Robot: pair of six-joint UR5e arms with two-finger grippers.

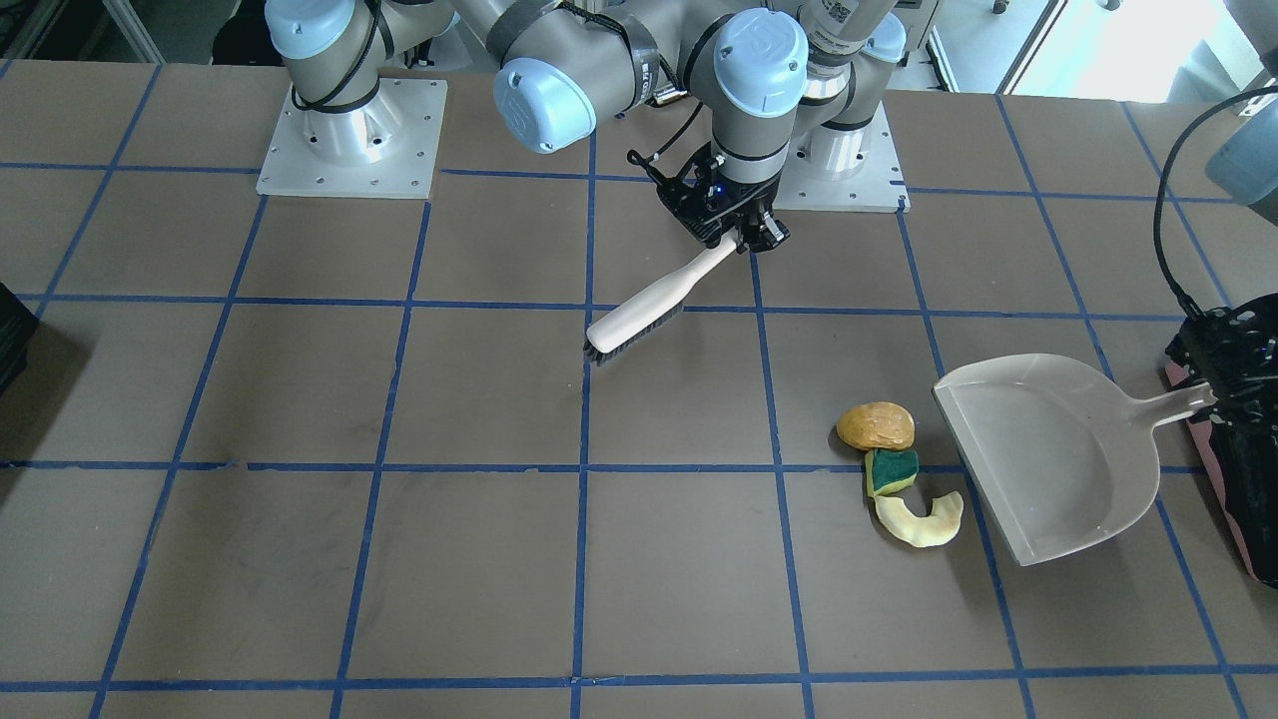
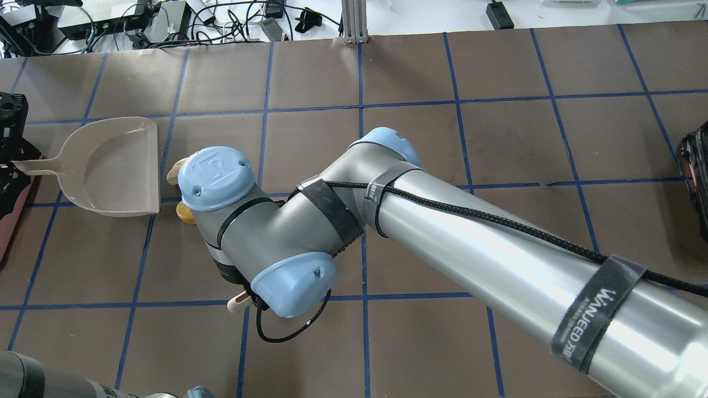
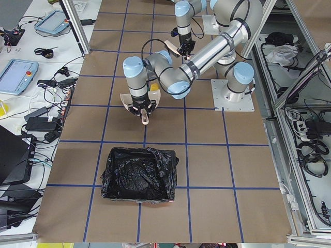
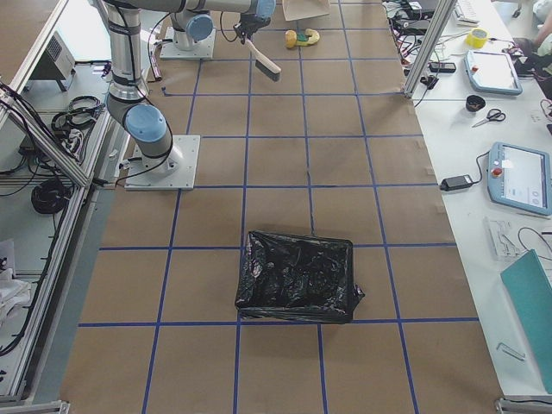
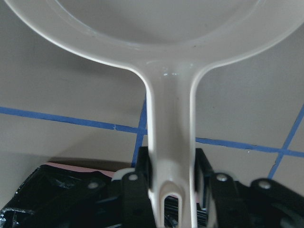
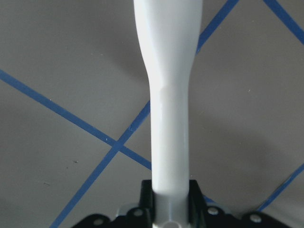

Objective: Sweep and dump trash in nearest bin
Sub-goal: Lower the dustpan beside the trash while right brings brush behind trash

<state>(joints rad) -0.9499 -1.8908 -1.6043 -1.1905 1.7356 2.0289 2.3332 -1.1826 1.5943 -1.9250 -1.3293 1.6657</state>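
Note:
Three trash pieces lie together on the table: a tan-orange lump point(image 1: 876, 425), a green-and-yellow sponge chunk point(image 1: 892, 470) and a pale yellow crescent point(image 1: 921, 519). The white dustpan point(image 1: 1048, 459) is empty, its open edge right beside them. My left gripper point(image 1: 1213, 399) is shut on the dustpan handle point(image 5: 170, 142). My right gripper point(image 1: 737, 238) is shut on the white brush point(image 1: 649, 305), gripping its handle point(image 6: 171, 142). The brush is tilted, bristles low, over a tile away from the trash. The bin point(image 3: 139, 174), lined with a black bag, sits just behind my left gripper.
A second black-bagged container point(image 4: 297, 276) sits at the far end of the table on my right. The table surface point(image 1: 479, 559) is brown with a blue tape grid. My right arm point(image 2: 442, 232) hides most of the trash in the overhead view.

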